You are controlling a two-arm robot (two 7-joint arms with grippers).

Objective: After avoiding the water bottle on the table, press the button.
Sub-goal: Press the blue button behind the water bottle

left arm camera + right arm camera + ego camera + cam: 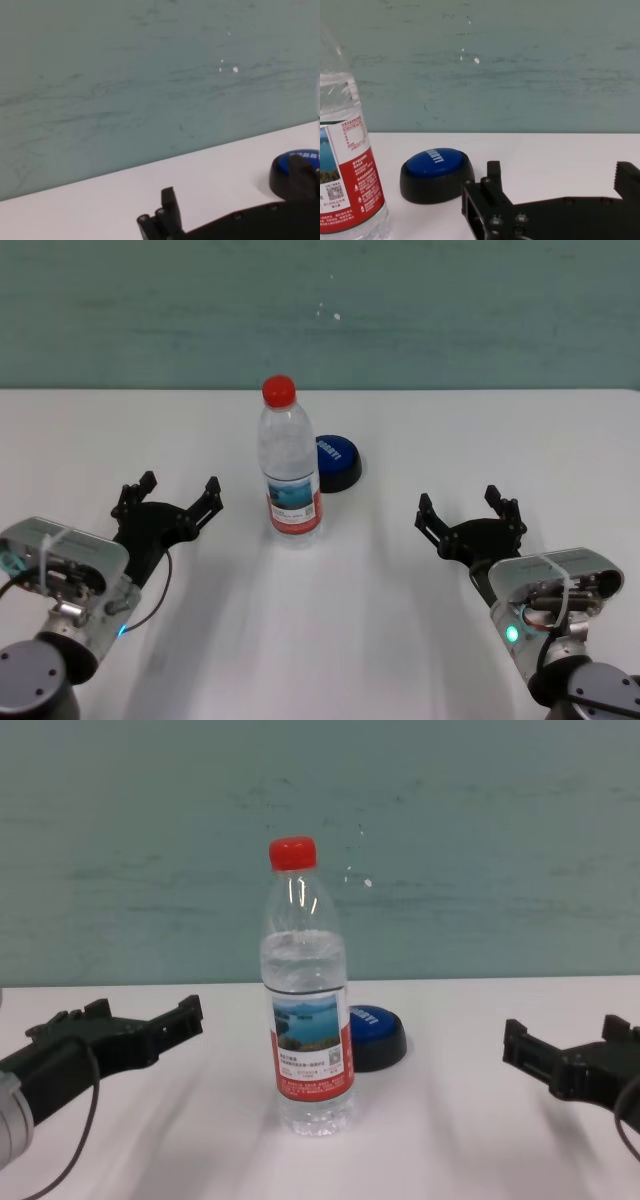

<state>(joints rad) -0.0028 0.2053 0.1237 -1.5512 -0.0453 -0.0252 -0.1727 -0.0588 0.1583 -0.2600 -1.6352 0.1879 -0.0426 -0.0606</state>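
The water bottle (pixel 289 462) stands upright mid-table, clear with a red cap and a red-and-white lake label; it also shows in the chest view (pixel 308 1010) and the right wrist view (pixel 347 165). The blue-topped button (pixel 337 462) on its black base sits just behind and right of the bottle, partly hidden by it in the chest view (pixel 376 1036); it is plain in the right wrist view (pixel 437 172) and at the edge of the left wrist view (pixel 295 170). My left gripper (pixel 168 494) is open and empty, left of the bottle. My right gripper (pixel 468 509) is open and empty, right of the bottle and nearer than the button.
The white table (pixel 400 640) spreads wide around both things. A teal wall (pixel 320 310) rises behind its far edge.
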